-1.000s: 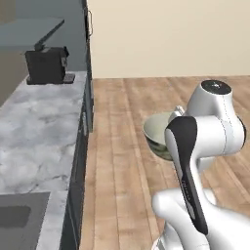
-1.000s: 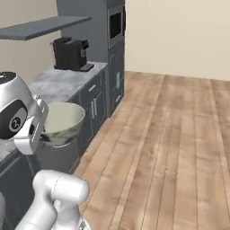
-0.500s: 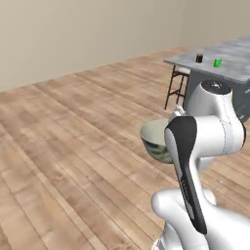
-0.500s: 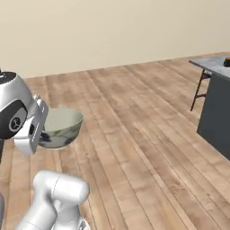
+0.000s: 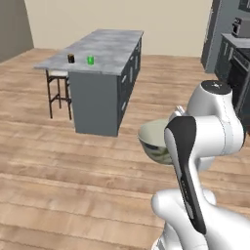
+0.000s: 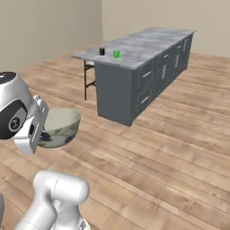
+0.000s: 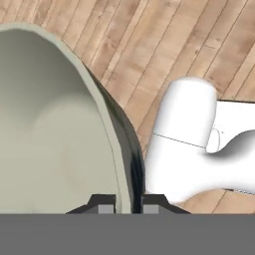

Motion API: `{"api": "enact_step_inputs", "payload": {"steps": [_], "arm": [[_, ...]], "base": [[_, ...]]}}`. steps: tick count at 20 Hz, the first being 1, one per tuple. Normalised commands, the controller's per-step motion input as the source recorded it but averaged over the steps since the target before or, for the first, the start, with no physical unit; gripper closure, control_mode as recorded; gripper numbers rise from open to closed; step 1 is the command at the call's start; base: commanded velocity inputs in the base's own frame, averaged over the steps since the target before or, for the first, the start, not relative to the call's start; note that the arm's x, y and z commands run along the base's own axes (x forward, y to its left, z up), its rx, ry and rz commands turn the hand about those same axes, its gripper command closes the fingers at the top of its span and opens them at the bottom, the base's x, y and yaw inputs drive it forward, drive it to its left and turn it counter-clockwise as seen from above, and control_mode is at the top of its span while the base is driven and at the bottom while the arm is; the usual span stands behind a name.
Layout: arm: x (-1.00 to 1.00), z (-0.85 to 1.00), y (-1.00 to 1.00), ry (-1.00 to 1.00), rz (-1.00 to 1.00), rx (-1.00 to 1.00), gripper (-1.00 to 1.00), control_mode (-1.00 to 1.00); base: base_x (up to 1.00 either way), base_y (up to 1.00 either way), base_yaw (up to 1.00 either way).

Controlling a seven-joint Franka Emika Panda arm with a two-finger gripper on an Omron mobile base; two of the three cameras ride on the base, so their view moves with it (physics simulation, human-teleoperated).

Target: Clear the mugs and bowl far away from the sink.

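My gripper (image 7: 128, 204) is shut on the rim of the bowl (image 7: 55, 129), one fingertip inside the pale cream hollow and one on the dark outer wall. The bowl (image 5: 154, 139) hangs in the air in front of my arm, above the wooden floor, and it appears again (image 6: 60, 126) in the right base view. Two mugs stand side by side near the end of a grey island counter (image 5: 107, 49): a black mug (image 5: 71, 58) and a bright green mug (image 5: 90, 60), also seen as black mug (image 6: 102, 51) and green mug (image 6: 116, 54). The sink is out of view.
The island (image 6: 152, 49) has dark grey drawer fronts and a marbled top. A stool (image 5: 57, 90) with thin dark legs stands at its near end. Dark cabinets (image 5: 229, 49) line the back right. Wooden floor (image 6: 170, 148) lies between me and the island.
The whole picture has shifted as the base turned: from the counter with the coffee machine to open floor, then to the island with the mugs. The bowl stays in my grip.
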Motion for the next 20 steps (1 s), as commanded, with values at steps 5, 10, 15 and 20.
{"api": "enact_step_inputs", "payload": {"steps": [5, 10, 15, 20], "arm": [[0.00, 0.00, 0.00, 0.00, 0.00, 0.00, 1.00, 1.00], [0.00, 0.00, 0.00, 0.00, 0.00, 0.00, 1.00, 1.00], [0.00, 0.00, 0.00, 0.00, 0.00, 0.00, 1.00, 1.00], [0.00, 0.00, 0.00, 0.00, 0.00, 0.00, 1.00, 1.00]], "base": [[0.91, -0.60, -0.47], [1.00, -0.27, -0.10], [1.00, 0.06, -0.01], [1.00, -0.06, 0.02]]}}
